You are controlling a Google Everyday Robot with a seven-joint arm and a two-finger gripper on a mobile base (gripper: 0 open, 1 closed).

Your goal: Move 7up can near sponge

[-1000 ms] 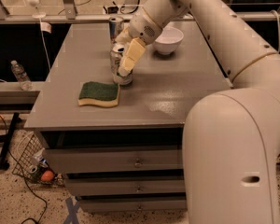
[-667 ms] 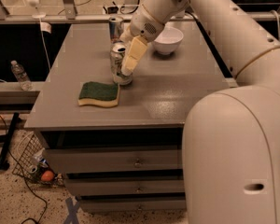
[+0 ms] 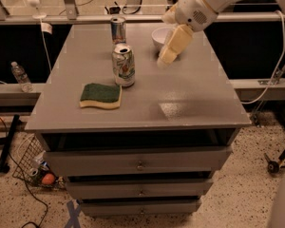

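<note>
The 7up can (image 3: 123, 65) stands upright on the grey table top (image 3: 190, 99), left of centre. The sponge (image 3: 100, 95), dark green over yellow, lies flat just in front of and left of the can, almost touching it. My gripper (image 3: 164, 59) hangs above the table to the right of the can, about a can's width away. It is open and empty, with its pale fingers pointing down and to the left.
A slim blue-and-silver can (image 3: 118, 30) stands behind the 7up can. A white bowl (image 3: 160, 36) sits at the back, partly behind my gripper. The table has drawers (image 3: 140, 164) below. A water bottle (image 3: 20, 76) and a wire basket (image 3: 27, 161) are at the left.
My gripper has moved away from the 7up can, up and to the right. The can still stands beside the sponge.
</note>
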